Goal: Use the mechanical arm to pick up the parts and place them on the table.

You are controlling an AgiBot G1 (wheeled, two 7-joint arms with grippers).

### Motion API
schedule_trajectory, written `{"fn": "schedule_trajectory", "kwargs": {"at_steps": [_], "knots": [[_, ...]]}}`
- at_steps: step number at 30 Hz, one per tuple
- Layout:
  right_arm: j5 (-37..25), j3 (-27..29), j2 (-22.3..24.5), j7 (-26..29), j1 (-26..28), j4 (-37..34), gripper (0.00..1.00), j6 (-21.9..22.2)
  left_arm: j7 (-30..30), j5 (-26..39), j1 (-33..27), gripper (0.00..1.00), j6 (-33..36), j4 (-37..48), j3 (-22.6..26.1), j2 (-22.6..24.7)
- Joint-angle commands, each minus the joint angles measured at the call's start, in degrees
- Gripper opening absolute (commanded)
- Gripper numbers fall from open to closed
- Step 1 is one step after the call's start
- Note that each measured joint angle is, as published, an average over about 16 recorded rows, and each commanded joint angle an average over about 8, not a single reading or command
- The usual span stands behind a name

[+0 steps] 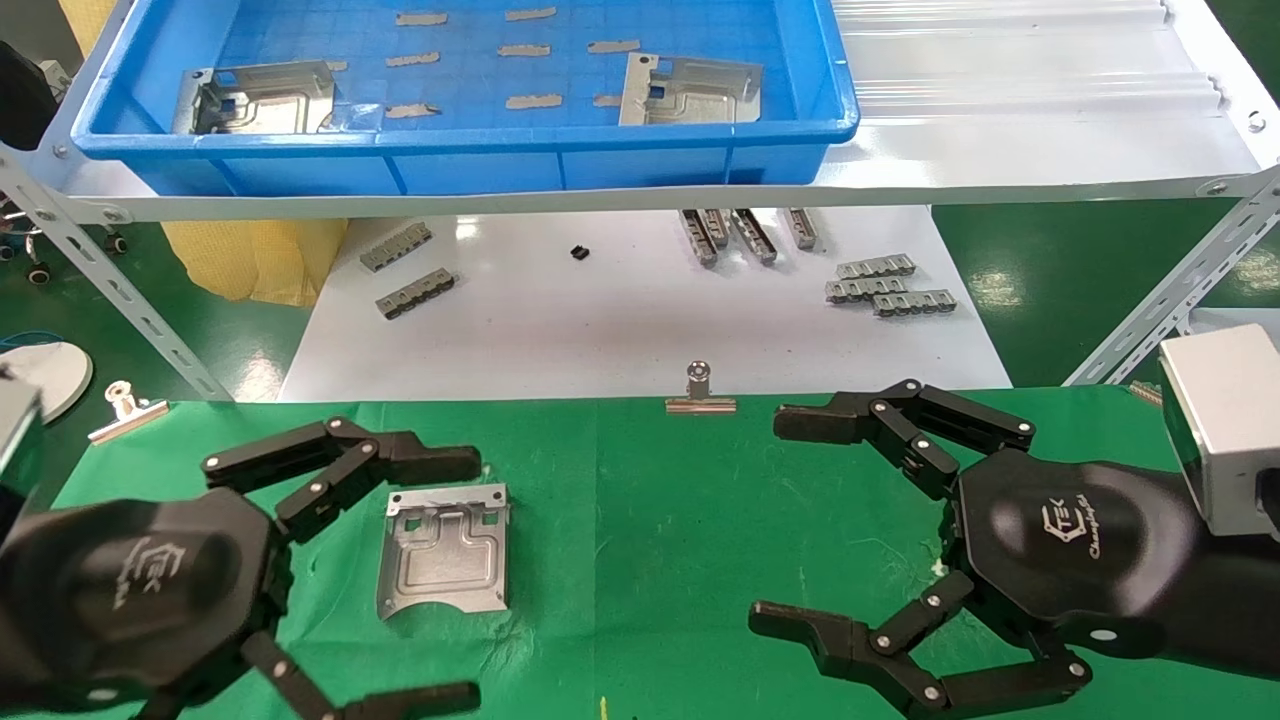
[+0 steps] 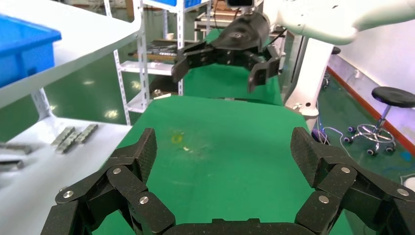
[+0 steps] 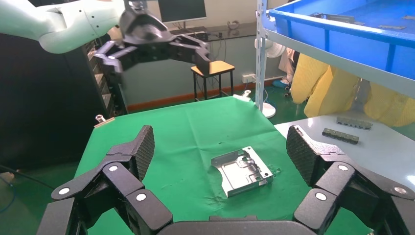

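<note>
One silver part (image 1: pixel 445 550) lies flat on the green-cloth table (image 1: pixel 650 520); it also shows in the right wrist view (image 3: pixel 242 171). Two more parts (image 1: pixel 260 98) (image 1: pixel 690 92) lie in the blue tray (image 1: pixel 460 165) on the shelf. My left gripper (image 1: pixel 472 580) is open and empty, held above the cloth over the lying part; the right wrist view shows it (image 3: pixel 156 44) raised well clear. My right gripper (image 1: pixel 778 520) is open and empty above the cloth to the right. Each wrist view shows its own open fingers (image 2: pixel 142 156) (image 3: pixel 144 147).
Small grey ridged strips (image 1: pixel 890 285) (image 1: pixel 410 270) lie on the white board (image 1: pixel 620 330) behind the table. Binder clips (image 1: pixel 700 395) (image 1: pixel 125 405) sit on the cloth's far edge. Slanted shelf struts (image 1: pixel 120 290) (image 1: pixel 1170 290) flank the board.
</note>
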Motion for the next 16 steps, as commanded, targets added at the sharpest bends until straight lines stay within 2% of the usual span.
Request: {"fn": "schedule_trajectory", "kwargs": {"at_steps": [1,16], "knots": [[0.0,0.0,0.0,0.0,0.0,0.0,1.0,0.0,-1.21,-0.64,0.82,1.0,-0.11,-1.74,-0.65,-0.46],[0.0,0.0,0.0,0.0,-0.01,-0.01,1.0,0.01,-0.6,-0.29,0.4,1.0,-0.13,-0.71,-0.31,-0.24]]}}
